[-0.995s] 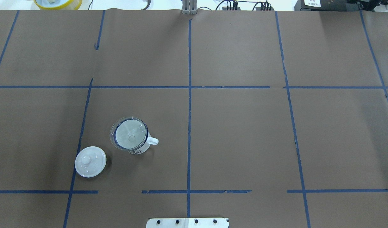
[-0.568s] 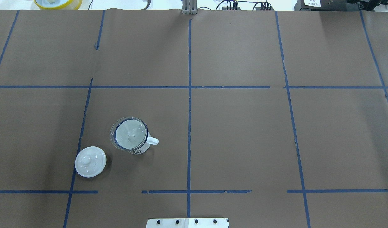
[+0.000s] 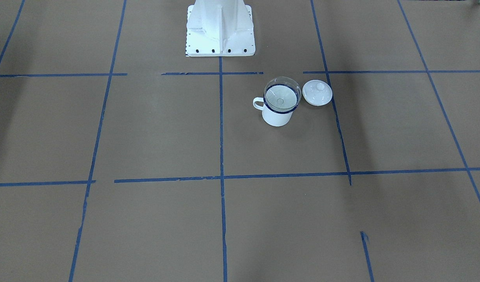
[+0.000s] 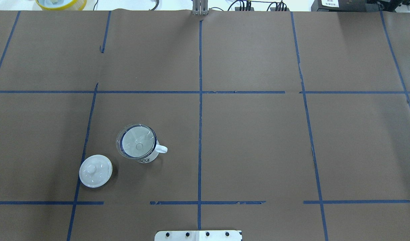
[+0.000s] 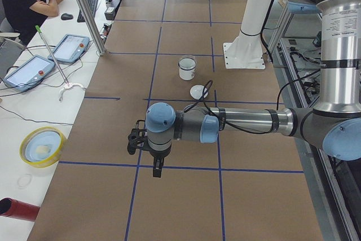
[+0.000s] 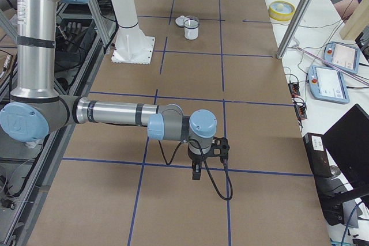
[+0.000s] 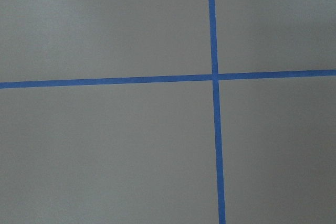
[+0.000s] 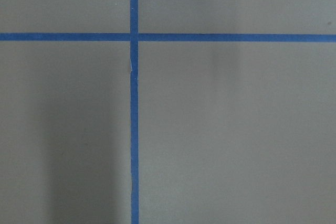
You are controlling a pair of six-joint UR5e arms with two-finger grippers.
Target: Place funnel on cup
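The clear funnel [image 4: 136,140] sits in the mouth of the white blue-rimmed cup [image 4: 150,157], left of the table's middle; the cup's handle points right. Both also show in the front view, funnel [image 3: 282,92] on cup [image 3: 276,117]. Neither gripper shows in the overhead, front or wrist views. My left gripper [image 5: 157,170] hangs over the table's left end, far from the cup [image 5: 186,73]. My right gripper [image 6: 196,173] hangs over the right end, far from the cup [image 6: 191,33]. I cannot tell whether either is open or shut.
A white knobbed lid [image 4: 95,171] lies on the table close to the cup's front left. The robot's base plate [image 4: 198,235] is at the near edge. A yellow bowl [image 4: 61,3] and control tablets [image 5: 67,48] lie beyond the far edge.
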